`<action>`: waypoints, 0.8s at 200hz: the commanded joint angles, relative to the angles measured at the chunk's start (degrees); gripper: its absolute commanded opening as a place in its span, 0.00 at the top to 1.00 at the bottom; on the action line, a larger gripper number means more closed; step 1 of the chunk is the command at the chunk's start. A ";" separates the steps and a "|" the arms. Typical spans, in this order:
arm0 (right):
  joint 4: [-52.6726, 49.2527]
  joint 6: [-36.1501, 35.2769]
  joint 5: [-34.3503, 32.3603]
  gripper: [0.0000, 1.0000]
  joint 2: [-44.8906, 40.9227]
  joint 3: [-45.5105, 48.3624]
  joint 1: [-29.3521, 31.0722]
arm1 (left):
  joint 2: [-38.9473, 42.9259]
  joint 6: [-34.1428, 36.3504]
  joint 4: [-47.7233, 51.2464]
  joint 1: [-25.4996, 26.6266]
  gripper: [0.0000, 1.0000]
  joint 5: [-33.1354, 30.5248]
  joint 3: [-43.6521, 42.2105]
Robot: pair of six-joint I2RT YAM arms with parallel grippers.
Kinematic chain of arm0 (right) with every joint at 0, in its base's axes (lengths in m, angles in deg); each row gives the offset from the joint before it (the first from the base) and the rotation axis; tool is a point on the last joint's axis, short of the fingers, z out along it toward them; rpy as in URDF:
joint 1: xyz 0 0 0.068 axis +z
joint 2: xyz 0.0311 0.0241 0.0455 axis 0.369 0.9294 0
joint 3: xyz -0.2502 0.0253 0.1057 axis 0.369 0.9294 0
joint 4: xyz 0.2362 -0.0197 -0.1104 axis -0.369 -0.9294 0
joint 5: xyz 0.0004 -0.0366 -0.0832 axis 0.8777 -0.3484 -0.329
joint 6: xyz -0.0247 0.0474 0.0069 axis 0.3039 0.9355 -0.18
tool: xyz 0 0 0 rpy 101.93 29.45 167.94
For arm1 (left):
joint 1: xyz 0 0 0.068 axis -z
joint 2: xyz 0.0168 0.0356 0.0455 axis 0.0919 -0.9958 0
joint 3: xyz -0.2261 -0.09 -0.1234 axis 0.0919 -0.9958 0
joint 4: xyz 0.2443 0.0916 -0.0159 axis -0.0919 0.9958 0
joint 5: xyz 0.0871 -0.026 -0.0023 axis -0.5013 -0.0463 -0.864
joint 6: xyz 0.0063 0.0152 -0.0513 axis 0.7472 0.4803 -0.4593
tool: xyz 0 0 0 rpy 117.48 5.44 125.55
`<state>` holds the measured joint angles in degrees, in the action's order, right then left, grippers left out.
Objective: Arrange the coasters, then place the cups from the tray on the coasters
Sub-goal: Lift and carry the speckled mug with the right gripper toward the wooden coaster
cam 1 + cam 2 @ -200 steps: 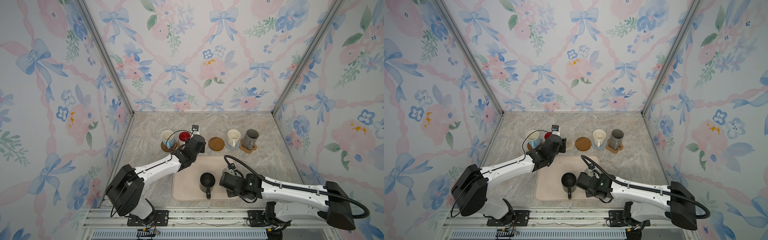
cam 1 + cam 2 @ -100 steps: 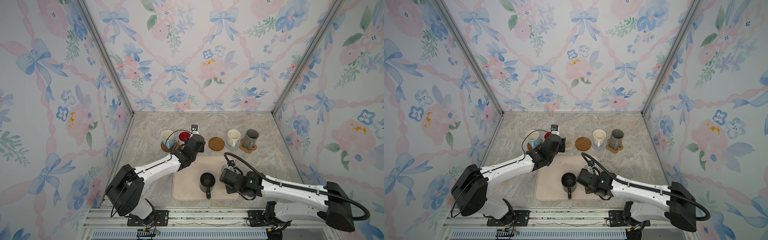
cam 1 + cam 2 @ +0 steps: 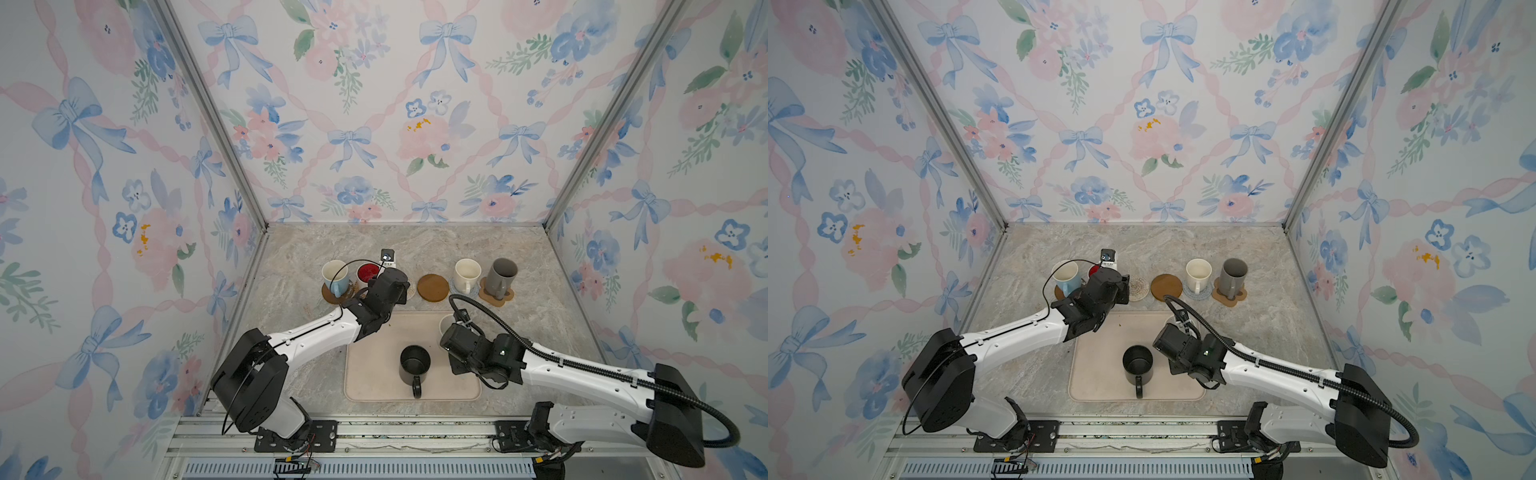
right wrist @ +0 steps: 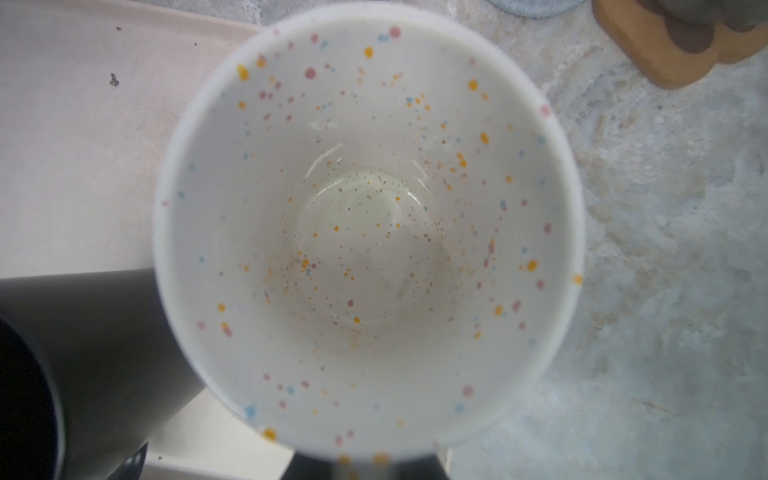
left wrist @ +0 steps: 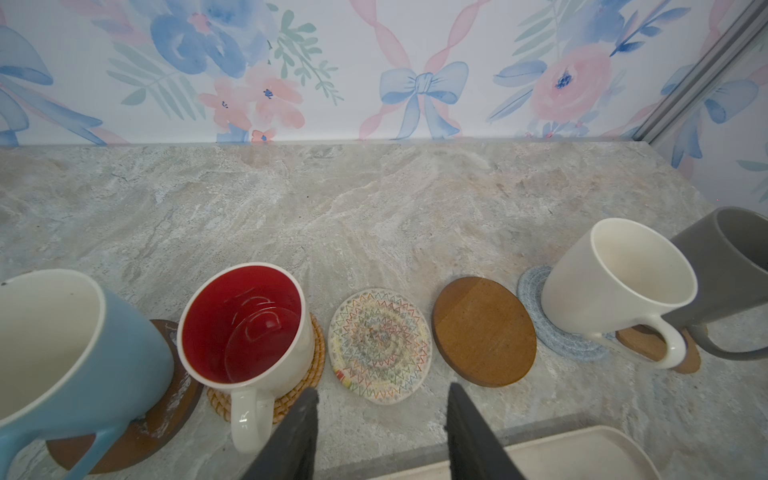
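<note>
Right wrist view: the speckled mug [image 4: 365, 232] fills the frame, mouth up, over the far right corner of the tray [image 4: 83, 145]. The jaws of the right gripper [image 4: 365, 471] stand on either side of the mug's blurred handle and appear clamped on it. The black mug [image 4: 83, 353] stands just beside the speckled one, nearer the tray's middle. The left wrist view shows the left gripper [image 5: 382, 388] spread and empty, well above the table [image 5: 332, 199], just in front of the bare woven coaster [image 5: 380, 345] and near the handle of the red-lined mug [image 5: 245, 324]. The wooden disc [image 5: 484, 332] beside the woven coaster is also bare. Probable hazards are as follows. A narrow hold on the handle may let the heavy mug tilt or slip on lifting. A sideways swing may strike the black mug. The path to either free coaster passes close to the left arm, so the two arms may collide. A careless descent onto the wooden disc may nudge the cream mug [image 5: 619, 286] next to it.
</note>
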<state>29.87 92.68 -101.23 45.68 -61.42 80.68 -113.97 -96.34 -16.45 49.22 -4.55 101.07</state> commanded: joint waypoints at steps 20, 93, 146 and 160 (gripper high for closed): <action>5.93 -6.89 -3.47 1.00 1.80 -5.51 -3.31 | -0.53 0.58 0.83 -0.61 0.54 -0.80 0.33; 13.54 -14.88 -0.52 1.00 7.97 -10.63 -10.27 | 1.27 0.35 1.04 -0.95 0.53 -0.37 -0.53; 18.20 -18.44 0.33 1.00 14.49 -15.96 -14.10 | 3.22 -0.01 1.05 -1.56 0.53 0.17 -1.75; 20.07 -18.33 0.35 1.00 15.41 -16.52 -15.00 | 3.56 -0.19 1.05 -1.67 0.53 0.17 -2.02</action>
<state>42.64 76.01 -99.15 60.63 -74.44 67.28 -112.31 -96.38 -15.86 47.99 -4.49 100.24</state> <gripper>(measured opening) 0.190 0.467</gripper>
